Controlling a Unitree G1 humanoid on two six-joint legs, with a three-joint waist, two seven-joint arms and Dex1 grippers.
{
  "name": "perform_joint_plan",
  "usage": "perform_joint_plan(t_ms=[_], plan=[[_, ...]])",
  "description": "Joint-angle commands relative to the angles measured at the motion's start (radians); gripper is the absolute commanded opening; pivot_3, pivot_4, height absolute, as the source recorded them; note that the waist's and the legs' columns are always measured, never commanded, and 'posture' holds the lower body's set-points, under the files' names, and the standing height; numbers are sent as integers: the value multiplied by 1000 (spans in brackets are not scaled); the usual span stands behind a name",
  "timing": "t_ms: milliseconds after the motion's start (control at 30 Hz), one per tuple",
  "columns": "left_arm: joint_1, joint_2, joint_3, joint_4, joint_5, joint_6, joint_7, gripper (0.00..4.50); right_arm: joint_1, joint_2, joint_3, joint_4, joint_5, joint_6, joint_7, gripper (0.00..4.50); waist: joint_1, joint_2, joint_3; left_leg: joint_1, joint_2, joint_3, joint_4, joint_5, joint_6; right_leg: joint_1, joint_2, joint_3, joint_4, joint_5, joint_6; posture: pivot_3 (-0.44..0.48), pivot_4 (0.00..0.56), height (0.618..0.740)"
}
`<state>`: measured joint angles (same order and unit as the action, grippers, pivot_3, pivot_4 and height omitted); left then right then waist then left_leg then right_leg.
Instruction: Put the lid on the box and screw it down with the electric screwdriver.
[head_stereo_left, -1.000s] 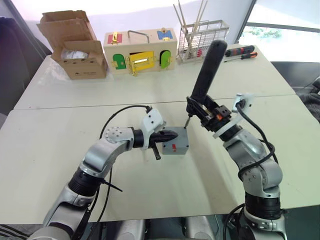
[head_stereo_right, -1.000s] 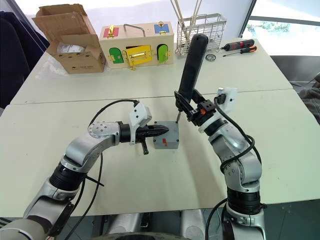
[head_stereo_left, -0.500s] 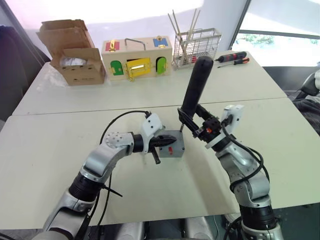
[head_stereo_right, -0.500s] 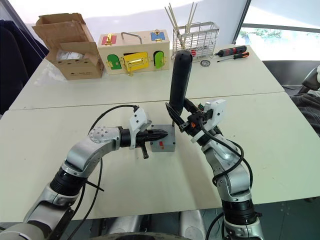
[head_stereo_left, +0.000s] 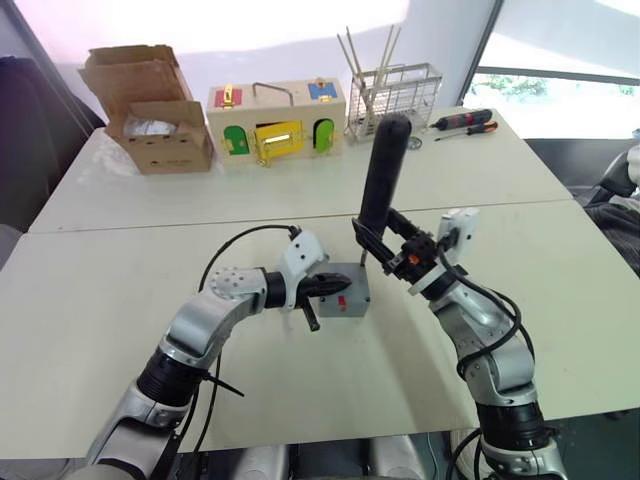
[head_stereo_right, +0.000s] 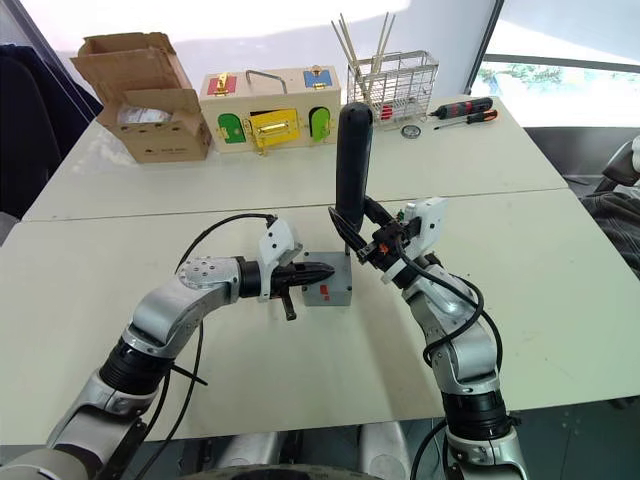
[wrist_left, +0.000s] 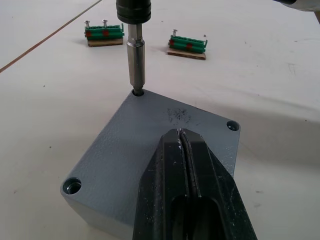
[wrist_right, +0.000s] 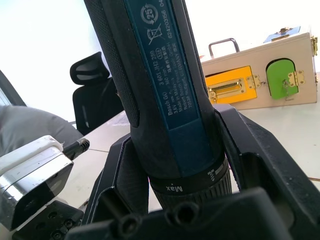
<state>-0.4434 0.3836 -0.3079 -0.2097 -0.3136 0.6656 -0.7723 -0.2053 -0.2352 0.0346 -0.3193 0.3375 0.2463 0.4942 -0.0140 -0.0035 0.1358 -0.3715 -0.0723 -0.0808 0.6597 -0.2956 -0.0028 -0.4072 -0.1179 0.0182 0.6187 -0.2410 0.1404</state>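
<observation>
At the centre of the head view your right gripper (head_stereo_right: 362, 243) is clamping the electric screwdriver (head_stereo_right: 352, 160), which is standing almost upright. Just below it the box (head_stereo_right: 327, 288) is wearing the lid (wrist_left: 150, 150). Your left gripper (wrist_left: 186, 150), fingers pressed together, is lying on the lid (the bit is sitting in one corner hole).

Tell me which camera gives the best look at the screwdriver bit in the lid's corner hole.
The left wrist view: the bit stands close up, its tip in a corner hole of the lid. The eye views show the electric screwdriver upright over the box, bit tiny. The right wrist view shows its body in the right gripper.
</observation>
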Motion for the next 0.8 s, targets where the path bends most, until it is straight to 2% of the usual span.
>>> perform_joint_plan(t_ms=[33,400,533,600,800], plan=[[19,10,-9,11,18,14,10,0,41,-5,58,65,-16,41,23,1804,0,0,-1,0,0,0,0,0,0,0,0,0,0,0,0,0,150,734],[21,13,-24,25,39,-8,9,0,63,2,39,140,-32,-17,15,1804,1,-2,-5,3,0,0,-2,0,0,3,0,0,-2,0,0,0,150,734],[23,13,-26,23,40,-7,10,0,63,2,45,150,-35,-32,14,1804,2,-3,-5,8,0,0,-5,0,0,8,0,0,-5,0,0,0,150,734],[22,13,-24,25,39,-6,11,0,59,5,48,159,-38,-37,11,1804,2,-3,-5,17,0,0,-9,0,0,15,-1,0,-7,-1,0,0,150,734],[25,14,-22,24,37,-3,13,0,48,7,41,201,-55,-63,0,1804,2,-4,-6,17,1,0,-10,0,0,15,-1,0,-7,-1,0,0,150,734]])
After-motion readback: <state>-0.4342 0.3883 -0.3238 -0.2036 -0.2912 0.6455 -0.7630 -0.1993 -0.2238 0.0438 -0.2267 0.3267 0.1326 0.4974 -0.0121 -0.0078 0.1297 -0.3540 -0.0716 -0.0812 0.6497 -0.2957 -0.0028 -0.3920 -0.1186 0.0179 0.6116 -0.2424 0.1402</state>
